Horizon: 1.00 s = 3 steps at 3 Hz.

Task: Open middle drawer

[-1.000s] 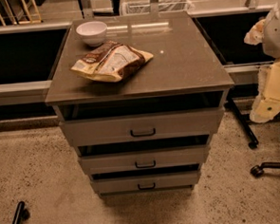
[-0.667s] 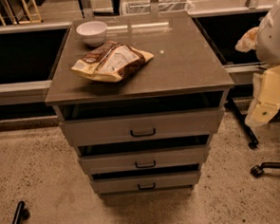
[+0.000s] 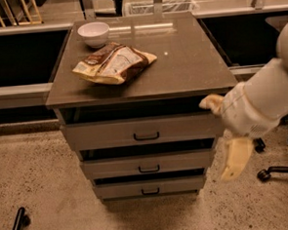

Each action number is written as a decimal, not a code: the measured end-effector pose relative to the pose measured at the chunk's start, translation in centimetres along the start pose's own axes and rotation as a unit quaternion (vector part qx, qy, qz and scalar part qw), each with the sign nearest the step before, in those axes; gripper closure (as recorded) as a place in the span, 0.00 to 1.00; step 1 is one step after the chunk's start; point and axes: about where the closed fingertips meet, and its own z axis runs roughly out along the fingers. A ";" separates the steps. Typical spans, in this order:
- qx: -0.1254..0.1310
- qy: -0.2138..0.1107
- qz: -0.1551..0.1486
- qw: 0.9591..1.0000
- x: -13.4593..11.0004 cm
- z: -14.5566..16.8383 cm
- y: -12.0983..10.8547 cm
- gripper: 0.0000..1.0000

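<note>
The speckled floor is filling the foreground, with a black wheeled leg poking in at the lower left and a chair base lying at the right edge. The robot's white arm is reaching in from the right, and its gripper is hanging just off the right front corner of the grey cabinet. Its cream fingers are spreading wide apart, one pointing down beside the drawer fronts and the other pointing left by the top drawer's corner, and they are gripping nothing. The bottom drawer is sitting lowest. Above it, the middle drawer is sitting between the other two, its small black handle untouched and well apart from the gripper. The top drawer is sitting under the cabinet top, and a dark gap is showing above each front. A crumpled snack bag is lying on the top, and a white bowl is standing behind it near the back left corner.
</note>
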 end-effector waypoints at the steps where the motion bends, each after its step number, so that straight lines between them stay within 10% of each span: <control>1: -0.011 -0.028 -0.023 0.999 1.2 4.2 2.2 0.00; 3: -0.024 0.005 -0.018 1.000 2.7 6.8 1.8 0.00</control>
